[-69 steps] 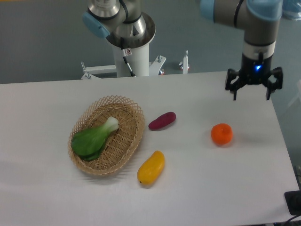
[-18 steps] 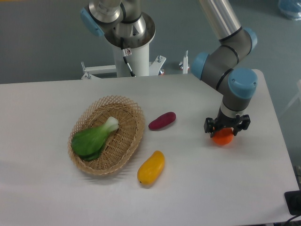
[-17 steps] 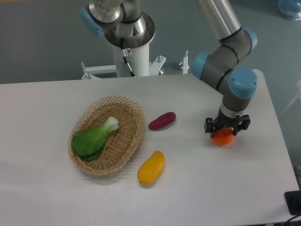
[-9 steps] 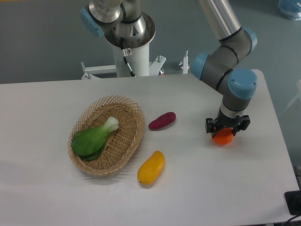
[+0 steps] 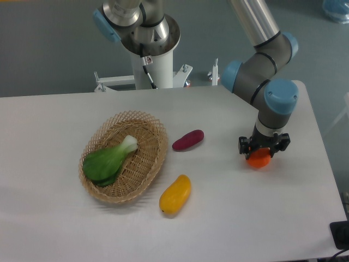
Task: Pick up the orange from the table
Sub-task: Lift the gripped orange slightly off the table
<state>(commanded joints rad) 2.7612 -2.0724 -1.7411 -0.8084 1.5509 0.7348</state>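
The orange (image 5: pixel 258 160) sits on the right side of the white table (image 5: pixel 229 218), with only its lower front half showing under the gripper. My gripper (image 5: pixel 263 146) points straight down over it, and the black fingers (image 5: pixel 243 147) stand close against its left and right sides. The jaws look shut on the orange, which is still at table level. The orange's top is hidden by the gripper body.
A wicker basket (image 5: pixel 148 169) holding a green leafy vegetable (image 5: pixel 108 161) stands at the left centre. A purple sweet potato (image 5: pixel 188 140) and a yellow mango-like fruit (image 5: pixel 175 194) lie between basket and orange. The table's right edge (image 5: pixel 327 164) runs close by.
The gripper came down from above the table's far right onto the orange. Over the last second its fingers drew in slightly around the fruit; the orange has not moved.
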